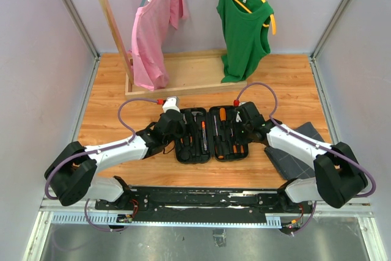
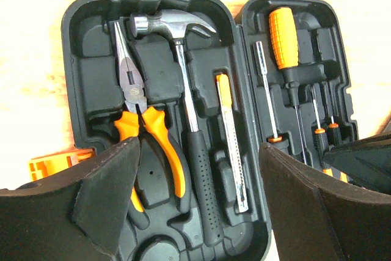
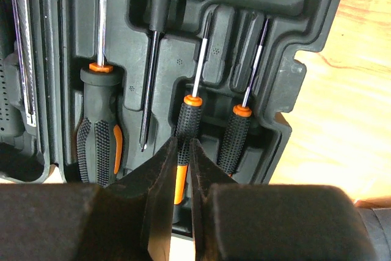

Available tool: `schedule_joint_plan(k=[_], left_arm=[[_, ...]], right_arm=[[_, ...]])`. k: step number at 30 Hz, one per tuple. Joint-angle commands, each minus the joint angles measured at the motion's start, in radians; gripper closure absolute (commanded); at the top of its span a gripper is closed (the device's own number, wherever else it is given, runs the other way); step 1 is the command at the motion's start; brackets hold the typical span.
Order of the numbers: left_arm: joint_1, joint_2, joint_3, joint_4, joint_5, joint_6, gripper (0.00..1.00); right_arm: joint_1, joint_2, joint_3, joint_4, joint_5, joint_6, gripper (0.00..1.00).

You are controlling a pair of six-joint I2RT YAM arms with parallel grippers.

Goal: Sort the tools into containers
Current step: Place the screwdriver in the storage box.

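1. Tool case [image 1: 211, 128]: black moulded plastic clamshell with rounded corners. Both halves lie open and flat mid-counter [image 1: 110, 120], which is pale wood grain. In the top view the hinge runs 12 to 6 o'clock.
2. Half at 9 o'clock, left wrist view: the hammer [image 2: 183, 90] has a polished steel head at 12 o'clock and a dimpled black rubber grip. The orange-handled pliers [image 2: 137, 111] lie at its 9 o'clock, nose dull grey. Both are seated in slots.
3. Half at 3 o'clock, right wrist view: the small screwdriver [image 3: 190, 117] has a knurled black grip, an orange collar and a thin bright shaft pointing to 12 o'clock. It lies in the second slot from the 3 o'clock rim.
4. Left fingers [image 2: 104, 206]: matte black wedges, spread wide and released, holding nothing, over the 6 o'clock end of the hammer half.
5. Right fingers [image 3: 159, 187]: clenched to a narrow slit, one on each side of the small screwdriver's lower grip, grasping it in its slot.
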Motion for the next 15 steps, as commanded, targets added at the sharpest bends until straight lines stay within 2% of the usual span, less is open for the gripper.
schedule_joint_plan(k=[1, 15], left_arm=[[0.003, -0.012, -0.014, 0.015, 0.002, -0.008, 0.18], [0.003, 0.034, 0.012, 0.023, 0.025, -0.005, 0.19]], right_arm=[[-0.022, -0.003, 0.003, -0.027, -0.008, -0.019, 0.87], [-0.014, -0.007, -0.031, -0.110, -0.075, -0.037, 0.88]])
